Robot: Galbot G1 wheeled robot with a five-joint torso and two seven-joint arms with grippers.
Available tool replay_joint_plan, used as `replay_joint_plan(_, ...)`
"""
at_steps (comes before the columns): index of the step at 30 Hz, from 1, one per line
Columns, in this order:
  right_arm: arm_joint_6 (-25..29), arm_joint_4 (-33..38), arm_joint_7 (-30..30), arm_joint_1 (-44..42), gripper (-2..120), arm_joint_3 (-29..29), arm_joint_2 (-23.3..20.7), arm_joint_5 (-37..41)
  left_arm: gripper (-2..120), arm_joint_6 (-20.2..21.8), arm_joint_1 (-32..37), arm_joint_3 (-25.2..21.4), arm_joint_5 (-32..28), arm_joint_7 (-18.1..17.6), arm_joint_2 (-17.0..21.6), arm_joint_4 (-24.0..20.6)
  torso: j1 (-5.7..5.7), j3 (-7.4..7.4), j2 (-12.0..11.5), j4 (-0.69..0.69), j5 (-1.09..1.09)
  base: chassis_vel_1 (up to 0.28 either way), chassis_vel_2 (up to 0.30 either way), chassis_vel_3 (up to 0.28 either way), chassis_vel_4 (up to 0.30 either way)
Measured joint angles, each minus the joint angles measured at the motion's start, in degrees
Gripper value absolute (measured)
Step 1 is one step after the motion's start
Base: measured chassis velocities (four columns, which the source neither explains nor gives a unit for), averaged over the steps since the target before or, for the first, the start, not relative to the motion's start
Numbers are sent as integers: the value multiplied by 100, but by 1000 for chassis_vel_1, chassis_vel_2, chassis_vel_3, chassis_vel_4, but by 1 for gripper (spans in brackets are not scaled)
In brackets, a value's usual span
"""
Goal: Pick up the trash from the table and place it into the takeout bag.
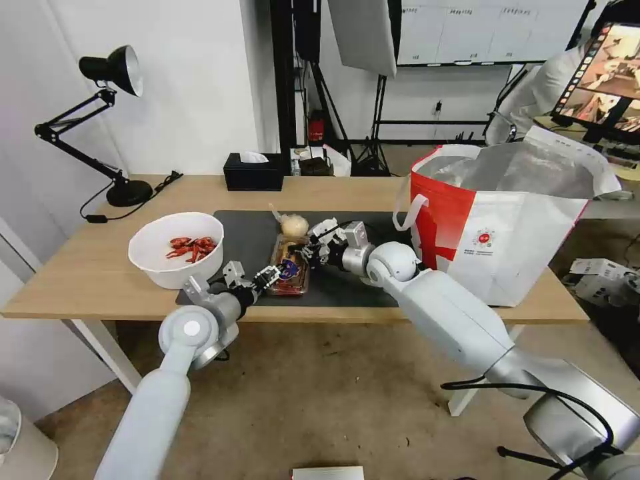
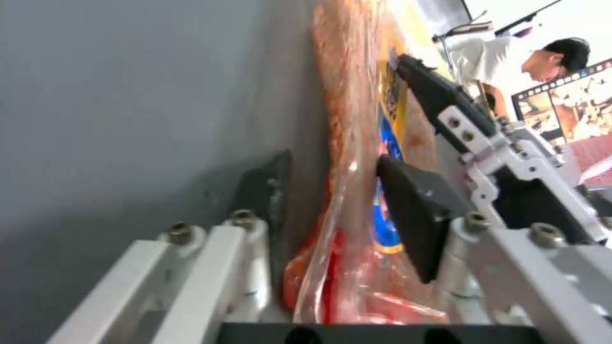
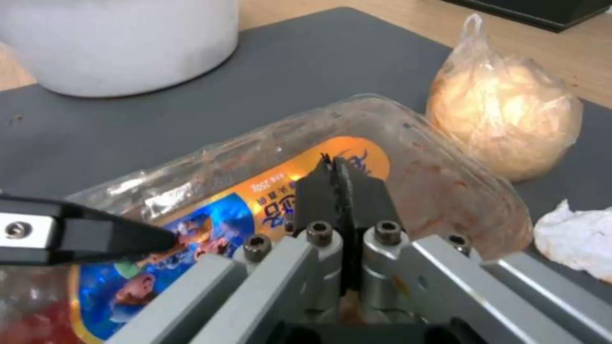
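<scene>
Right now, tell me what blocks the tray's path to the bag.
The right arm. The tray lies on the mat, left gripper around its near end, right gripper shut above it; that arm lies between the tray and the bag.

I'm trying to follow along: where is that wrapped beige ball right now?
In the head view the beige ball sits on the dark mat, just beyond the clear tray, between the white bowl and the takeout bag.

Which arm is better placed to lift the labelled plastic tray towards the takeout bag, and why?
Left, probably: the left gripper straddles the tray edge, open, while the right gripper rests shut above it.
</scene>
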Motion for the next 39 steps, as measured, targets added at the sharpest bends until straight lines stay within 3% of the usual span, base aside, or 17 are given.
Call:
replay_joint_plan(10, -3, 115, 65, -15, 0, -9, -29, 127, 1, 0, 17, -34, -97, -44, 84, -24, 0, 0, 0, -1, 0, 0, 0, 0, 0)
replay_joint_plan(16, 121, 323, 185, -139, 0, 70, -85, 454, 0, -21, 75, -42, -97, -66, 86, -138, 0, 1, 0, 0, 0, 0, 0, 0, 0)
replay_joint_plan(21, 447, 1126, 1084, -618, 1, 412, -379, 1153, 0, -124, 158, -83, -97, -47, 94, -354, 0, 1, 0, 0, 0, 0, 0, 0, 0)
replay_joint_plan(23, 847, 1645, 1573, -1063, 12, 673, -612, 1442, 0, -197, 172, -123, -123, -5, 131, -472, 0, 0, 0, 1, 1, 0, 0, 0, 0)
replay_joint_plan(25, 921, 1788, 1669, -1201, 15, 748, -680, 1476, 0, -225, 171, -134, -136, 6, 146, -505, 0, 0, 0, 1, 1, 0, 0, 0, 0)
replay_joint_plan(27, 1096, 2535, 1947, -1939, 27, 1184, -1101, 1539, 0, -339, 130, -177, -207, 60, 240, -649, 0, 1, 0, 1, 1, 0, 0, 0, 0)
replay_joint_plan(29, 1137, 2719, 1995, -2139, 30, 1310, -1216, 1537, 0, -387, 106, -190, -222, 67, 275, -686, 0, 0, 0, -1, -1, 0, 0, 0, 0)
replay_joint_plan(35, 1455, 3825, 2170, -3835, 55, 2296, -1975, 906, 0, -706, -250, -148, -337, 191, 529, -908, -1, -1, 0, -1, 2, 0, 0, 0, 0)
replay_joint_plan(39, 1553, 4397, 2435, -4600, 68, 2812, -2168, 773, 0, -996, -735, 113, -304, 335, 567, -979, -1, -1, 1, -1, -3, 0, 0, 0, 0)
